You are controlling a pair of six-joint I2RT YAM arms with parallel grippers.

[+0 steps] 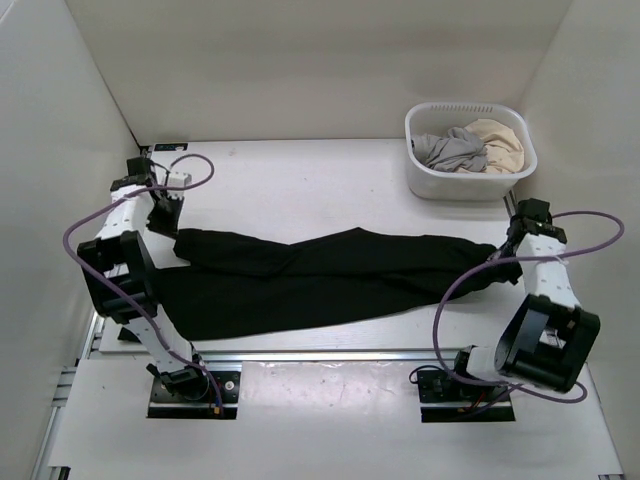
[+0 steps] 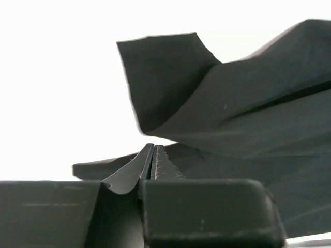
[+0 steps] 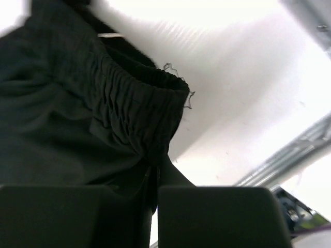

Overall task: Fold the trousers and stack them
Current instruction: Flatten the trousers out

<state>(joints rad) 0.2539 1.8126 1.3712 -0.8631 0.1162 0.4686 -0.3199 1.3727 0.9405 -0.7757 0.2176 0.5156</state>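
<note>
The black trousers (image 1: 330, 275) lie stretched across the table from left to right, legs towards the left. My left gripper (image 1: 167, 228) is at the leg ends. In the left wrist view it (image 2: 153, 146) is shut, its tips at the edge of the trousers (image 2: 248, 113), with no cloth showing between the jaws. My right gripper (image 1: 513, 243) is at the right end. In the right wrist view it (image 3: 155, 168) is shut on the gathered elastic waistband (image 3: 139, 98), which bunches into the jaws.
A white basket (image 1: 422, 182) stands at the back right with a grey garment (image 1: 450, 150) and a beige garment (image 1: 500, 145) in it. White walls close the left, back and right sides. A metal rail (image 1: 330, 355) runs along the near edge.
</note>
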